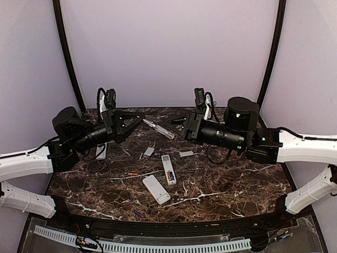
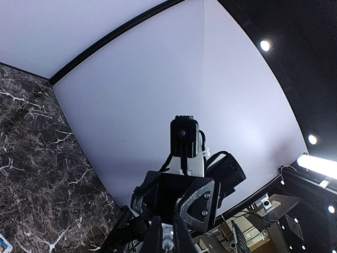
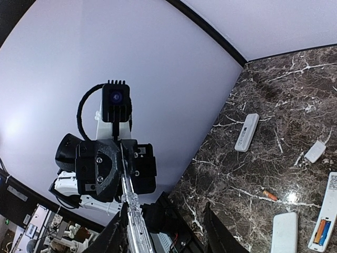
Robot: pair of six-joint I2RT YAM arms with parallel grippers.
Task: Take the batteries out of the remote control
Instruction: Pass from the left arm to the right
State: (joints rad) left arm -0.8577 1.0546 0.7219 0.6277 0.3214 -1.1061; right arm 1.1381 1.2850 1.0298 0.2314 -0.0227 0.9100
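Note:
An open white remote lies mid-table with an orange and a blue battery in its compartment; the right wrist view shows them too. A loose orange battery lies to its left and a purple one near the front edge. Above the table's back, my left gripper is shut on the metal shaft of a clear-handled screwdriver. My right gripper faces it, jaws wide apart, with the screwdriver handle against one finger.
A second white remote lies beside the open one, and a third sits at the left, partly under my left arm. Two small white covers rest behind the remotes. Walls close the table's back and sides.

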